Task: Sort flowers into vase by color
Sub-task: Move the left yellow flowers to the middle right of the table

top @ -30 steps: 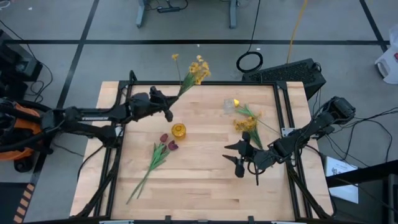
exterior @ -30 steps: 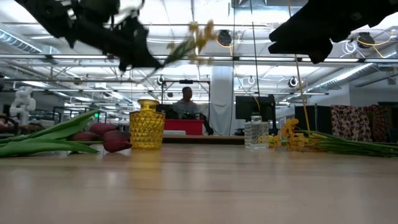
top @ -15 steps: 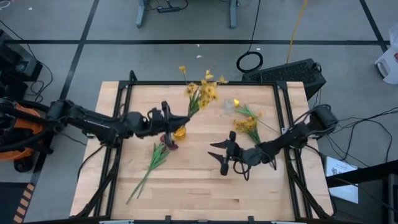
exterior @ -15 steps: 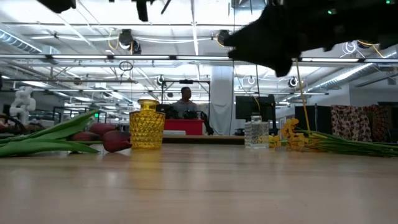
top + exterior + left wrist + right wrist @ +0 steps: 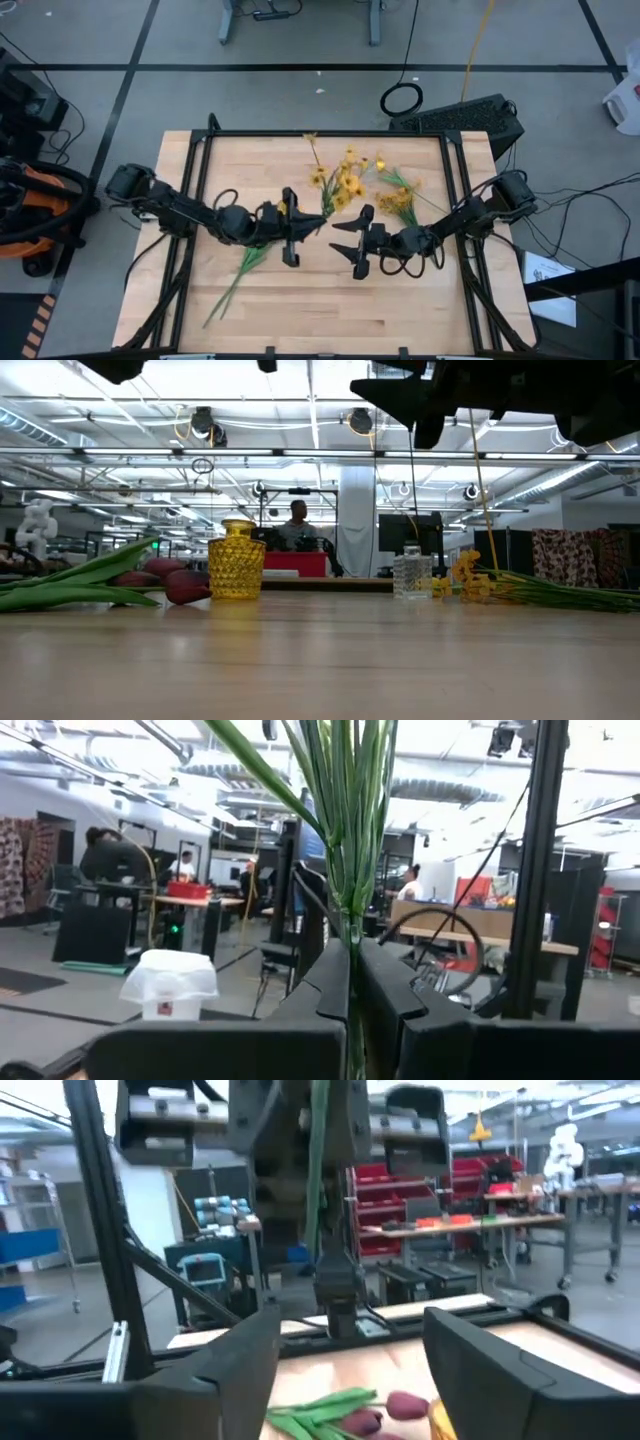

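At this moment we had the left gripper above the table centre, its fingers pressed together on the green stems of a yellow blossom spray, pinching them low while the blossoms fanned out toward 1 o'clock. The right gripper faced it from 3 o'clock with its fingers spread and nothing between them.

Hazards, in our judgement:
- A handover looked likely. If the right fingers shut off the stems, or the left let go first, the spray would have dropped to the table.
- The two grippers stood near each other; a misjudged approach could have brought them into collision.
- The yellow vase sat partly hidden beneath the left arm in the high view. A low sweep could have tipped it.
- The stems were thin and flexible, so the blossom end could have swung wide of a narrow vase mouth.

The dark red tulips lay beside the yellow vase toward 7 o'clock of centre. More yellow flowers lay at 2 o'clock near a clear glass vase.

The surface was a light wooden table in a black frame. Beyond it we saw a workshop with ceiling lights, red bins and a seated person.
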Action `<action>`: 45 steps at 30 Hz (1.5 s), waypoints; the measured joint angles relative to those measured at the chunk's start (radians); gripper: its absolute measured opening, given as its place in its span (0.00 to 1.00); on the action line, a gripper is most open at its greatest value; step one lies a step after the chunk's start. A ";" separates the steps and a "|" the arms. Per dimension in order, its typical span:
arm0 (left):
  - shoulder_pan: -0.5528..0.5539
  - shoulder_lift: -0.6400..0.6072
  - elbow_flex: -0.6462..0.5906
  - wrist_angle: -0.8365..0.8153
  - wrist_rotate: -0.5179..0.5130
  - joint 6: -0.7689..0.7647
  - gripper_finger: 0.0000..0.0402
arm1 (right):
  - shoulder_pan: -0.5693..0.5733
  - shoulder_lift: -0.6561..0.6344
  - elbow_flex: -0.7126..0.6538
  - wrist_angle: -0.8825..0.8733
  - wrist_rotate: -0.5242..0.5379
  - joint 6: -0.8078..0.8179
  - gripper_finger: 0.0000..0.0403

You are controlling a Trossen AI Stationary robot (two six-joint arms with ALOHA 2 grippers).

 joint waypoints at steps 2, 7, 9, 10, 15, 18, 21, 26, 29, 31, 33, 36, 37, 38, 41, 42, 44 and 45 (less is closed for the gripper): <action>-0.002 0.038 0.020 0.020 0.000 0.002 0.02 | -0.006 0.000 0.000 0.028 -0.011 -0.006 0.62; -0.003 0.108 0.063 0.049 0.016 0.005 0.02 | -0.017 0.000 0.000 0.066 -0.032 -0.014 0.64; -0.003 0.126 0.074 0.051 0.018 0.005 0.02 | -0.023 0.000 0.000 0.072 -0.085 -0.013 0.64; -0.003 0.137 0.080 0.059 0.019 0.005 0.02 | -0.027 0.000 0.000 0.073 -0.115 -0.007 0.63; 0.002 0.164 0.081 0.068 0.022 -0.001 0.02 | -0.034 0.000 0.000 0.080 -0.172 0.014 0.58; 0.003 0.178 0.081 0.068 0.023 -0.001 0.02 | -0.034 0.000 0.004 0.080 -0.172 0.009 0.53; 0.003 0.186 0.081 0.063 0.030 -0.001 0.02 | -0.034 0.000 0.004 0.087 -0.172 0.013 0.45; 0.002 0.186 0.081 0.061 0.040 -0.001 0.07 | -0.034 0.000 0.004 0.085 -0.171 0.035 0.19; 0.002 0.186 0.081 0.060 0.040 -0.002 0.10 | -0.030 0.000 0.004 0.079 -0.171 0.036 0.04; 0.002 0.186 0.081 0.058 0.040 -0.003 0.10 | -0.024 0.000 0.004 0.079 -0.167 0.051 0.03; 0.001 0.186 0.081 0.055 0.040 -0.006 0.11 | -0.021 0.000 0.004 0.077 -0.167 0.074 0.03; 0.000 0.186 0.081 0.051 0.042 -0.028 0.11 | -0.007 0.000 0.004 0.076 -0.162 0.085 0.01; -0.002 0.186 0.081 0.051 0.042 -0.028 0.11 | 0.000 0.000 0.004 0.075 -0.156 0.085 0.01; -0.006 0.186 0.081 0.050 0.042 -0.028 0.12 | 0.007 0.000 0.004 0.075 -0.144 0.085 0.01; -0.017 0.186 0.081 0.034 0.042 -0.028 0.18 | 0.029 0.000 0.004 0.076 -0.100 0.085 0.01; -0.021 0.186 0.081 0.026 0.041 -0.028 0.21 | 0.035 0.000 0.004 0.074 -0.088 0.085 0.01; -0.035 0.186 0.081 0.024 0.013 -0.028 0.29 | 0.045 0.000 0.004 0.069 -0.083 0.086 0.00; -0.042 0.186 0.081 0.024 -0.002 -0.028 0.33 | 0.050 0.000 0.004 0.069 -0.081 0.088 0.00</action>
